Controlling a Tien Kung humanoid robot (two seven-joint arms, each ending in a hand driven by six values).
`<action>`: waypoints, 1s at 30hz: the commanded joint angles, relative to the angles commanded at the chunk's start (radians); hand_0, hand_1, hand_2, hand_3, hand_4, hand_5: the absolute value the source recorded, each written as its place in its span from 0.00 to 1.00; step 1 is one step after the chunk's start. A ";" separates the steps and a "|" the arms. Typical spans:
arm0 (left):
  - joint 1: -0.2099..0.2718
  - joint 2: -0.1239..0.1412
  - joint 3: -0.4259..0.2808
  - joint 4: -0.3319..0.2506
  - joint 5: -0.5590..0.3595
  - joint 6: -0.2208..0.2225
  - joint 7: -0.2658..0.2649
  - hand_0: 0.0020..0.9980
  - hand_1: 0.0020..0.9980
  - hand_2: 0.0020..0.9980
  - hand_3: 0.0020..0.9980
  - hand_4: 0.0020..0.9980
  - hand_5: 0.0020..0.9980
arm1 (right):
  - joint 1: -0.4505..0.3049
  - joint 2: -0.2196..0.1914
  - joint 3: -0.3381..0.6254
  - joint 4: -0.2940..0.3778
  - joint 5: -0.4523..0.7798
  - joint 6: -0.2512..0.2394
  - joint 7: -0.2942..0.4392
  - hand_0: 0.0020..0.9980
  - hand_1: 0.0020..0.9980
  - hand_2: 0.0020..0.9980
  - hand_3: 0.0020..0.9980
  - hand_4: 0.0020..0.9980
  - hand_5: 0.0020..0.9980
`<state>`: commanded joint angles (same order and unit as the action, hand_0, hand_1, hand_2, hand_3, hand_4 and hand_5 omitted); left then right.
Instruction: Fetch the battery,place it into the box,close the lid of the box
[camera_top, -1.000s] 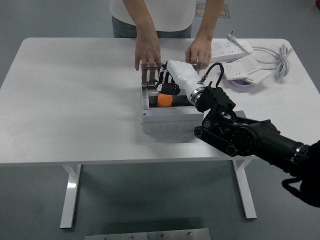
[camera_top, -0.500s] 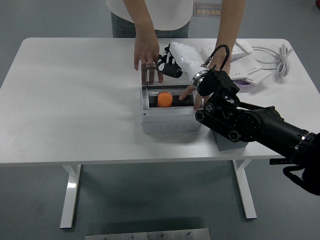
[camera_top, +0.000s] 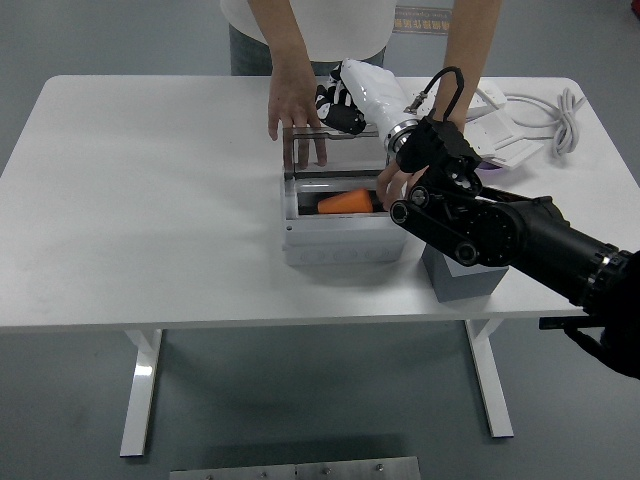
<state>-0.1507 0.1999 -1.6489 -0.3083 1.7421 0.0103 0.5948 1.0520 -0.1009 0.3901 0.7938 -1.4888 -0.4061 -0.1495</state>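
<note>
Orange battery lies in the grey box, mid-frame; lid stands open. Right hand at its top edge, fingers seemingly curled, grip unclear.

The robot's right arm is black with round jointed links, a white forearm shell, a looping black cable and a black-fingered hand.

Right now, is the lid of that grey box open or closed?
Open. The clear lid stands up behind the box, and the orange battery shows inside.
</note>
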 joint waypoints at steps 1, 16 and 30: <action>0.000 0.000 0.000 0.000 0.000 0.000 0.000 0.45 0.65 0.64 0.68 0.79 0.70 | 0.000 0.000 0.000 -0.001 0.001 0.001 0.001 0.15 0.25 0.31 0.37 0.80 0.58; -0.003 -0.004 -0.003 -0.001 0.009 -0.004 0.000 0.45 0.65 0.64 0.68 0.79 0.70 | -0.004 0.001 -0.003 -0.019 0.017 0.001 0.011 0.67 0.54 0.53 0.58 0.92 0.77; -0.005 -0.006 -0.005 0.001 0.014 -0.008 -0.004 0.45 0.65 0.64 0.67 0.79 0.70 | -0.019 -0.003 -0.021 -0.039 0.052 -0.005 0.029 0.72 0.57 0.56 0.62 0.96 0.82</action>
<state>-0.1555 0.1935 -1.6534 -0.3069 1.7562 0.0021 0.5910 1.0326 -0.1040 0.3686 0.7544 -1.4366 -0.4106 -0.1206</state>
